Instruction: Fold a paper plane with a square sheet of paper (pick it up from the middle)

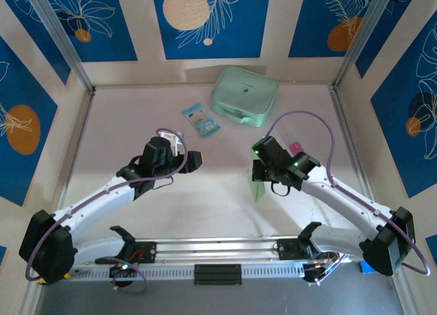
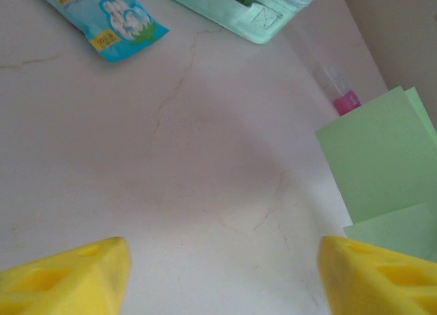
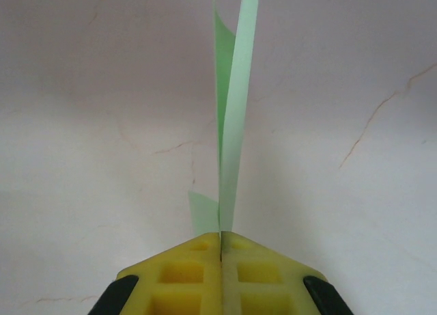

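Above the table (image 1: 136, 212), in the top view: right gripper (image 1: 261, 173) clamped on a small green paper (image 1: 256, 190), hanging just under the fingers near the table's middle. Left gripper (image 1: 194, 160) well apart to the left, holding nothing. Farther back, a mint case (image 1: 244, 96) and a blue packet (image 1: 201, 119), both away from the work.

At the left wrist: yellow fingers (image 2: 68, 277) spread wide, bare table between them. Off to the right, the paper (image 2: 379, 158) face-on, in flat stacked layers with a stepped edge, a detail too small to read from above.

At the right wrist: jaws fully closed on the paper's near edge (image 3: 232, 110), seen edge-on as two thin leaves parting slightly. Makes the grip plain where the top view gives just a green scrap. Cannot tell whether the far end touches the table.

Probably very light, limp away from the creases, easy to crumple or tear. Best taken along a fold near the middle, with a gentle pinch.
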Robot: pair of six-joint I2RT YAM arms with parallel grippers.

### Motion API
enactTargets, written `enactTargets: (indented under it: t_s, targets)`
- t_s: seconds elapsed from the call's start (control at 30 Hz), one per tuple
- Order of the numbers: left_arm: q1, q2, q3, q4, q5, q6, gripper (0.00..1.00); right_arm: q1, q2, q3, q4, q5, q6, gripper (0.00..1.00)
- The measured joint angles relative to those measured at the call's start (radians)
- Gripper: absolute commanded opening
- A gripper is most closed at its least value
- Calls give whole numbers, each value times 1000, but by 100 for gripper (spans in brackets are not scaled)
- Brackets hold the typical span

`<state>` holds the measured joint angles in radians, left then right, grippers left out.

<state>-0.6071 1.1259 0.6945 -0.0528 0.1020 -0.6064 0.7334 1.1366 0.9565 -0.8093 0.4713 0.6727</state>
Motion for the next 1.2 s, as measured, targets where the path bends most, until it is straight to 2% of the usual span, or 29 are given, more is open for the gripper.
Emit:
enactTargets:
  t_s: [0.03, 0.07, 0.37, 0.63, 0.83, 1.0, 1.13, 1.2]
  targets:
    - [3, -5, 0, -7, -2, -2, 98, 16, 18, 22, -18, 32, -3, 4]
    - [5, -8, 0, -18, -10, -5, 100, 35, 40, 45, -41, 70, -2, 4]
    - [21, -87, -6, -135, -174, -47, 100, 145, 268, 227, -259, 389, 62, 4]
    - [27, -110, 29, -332, -384, -86, 100, 202, 483, 295, -317, 494, 94, 6]
    - [31, -119, 92, -510, -568, -138, 100, 269, 674, 369, -286, 466, 76, 6]
    - [32, -120, 124, -590, -637, -164, 100, 303, 766, 407, -199, 385, 52, 13]
    - [34, -120, 132, -621, -655, -171, 100, 303, 763, 397, -72, 256, 24, 28]
    - [34, -119, 132, -621, -653, -167, 100, 293, 735, 360, 16, 178, 6, 39]
